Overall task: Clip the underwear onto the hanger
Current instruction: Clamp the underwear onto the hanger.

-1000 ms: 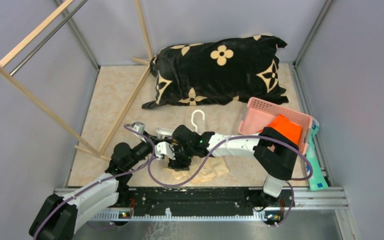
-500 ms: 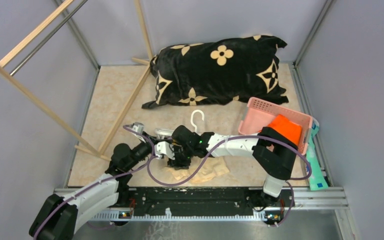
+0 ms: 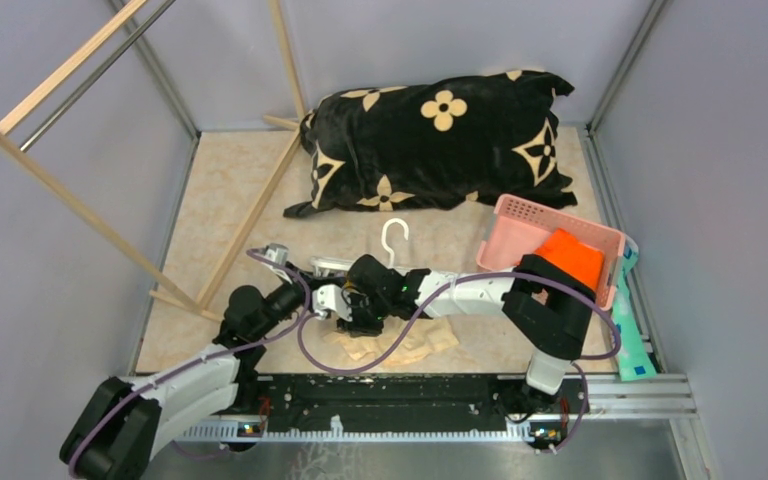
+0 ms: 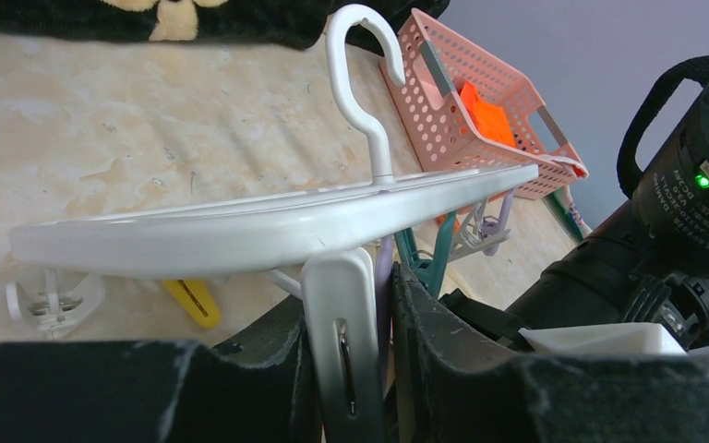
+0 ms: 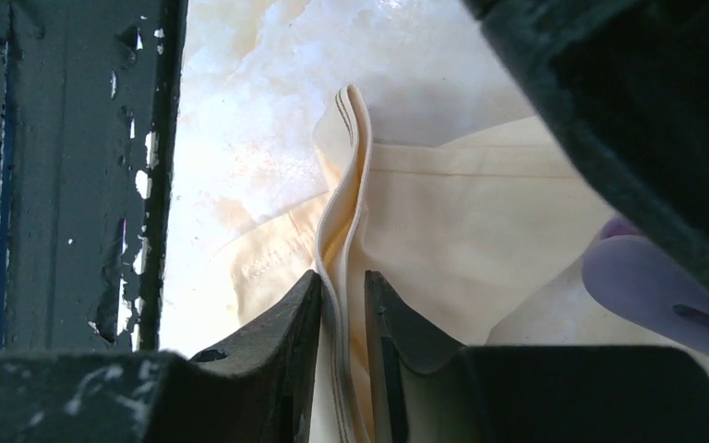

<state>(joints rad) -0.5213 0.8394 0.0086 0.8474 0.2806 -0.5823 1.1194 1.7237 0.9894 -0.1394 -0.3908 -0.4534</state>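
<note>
Right claw (image 5: pixel 342 293) now tighter on underwear (image 5: pixel 443 212) fold; left claw (image 4: pixel 353 346) fast on hanger (image 4: pixel 240 231)

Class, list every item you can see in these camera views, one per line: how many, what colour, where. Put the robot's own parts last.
black velvety cushion with cream flowers: one, black and cream, table's far end
wooden rack with metal bar: one, light wood, far left
pink perforated plastic basket: one, pink, right side
bright orange cloth: one, orange, inside the basket
teal flat item: one, teal, right edge, kind unclear
white plastic hanger frame: one, white, centre
small plastic clips: several, teal, yellow, lilac, white, below the frame
cream fabric underwear: one, cream, table near the arms
left hand: one, black, shut on a white clip below the hanger frame
right hand: one, black, pinching an underwear fold
</note>
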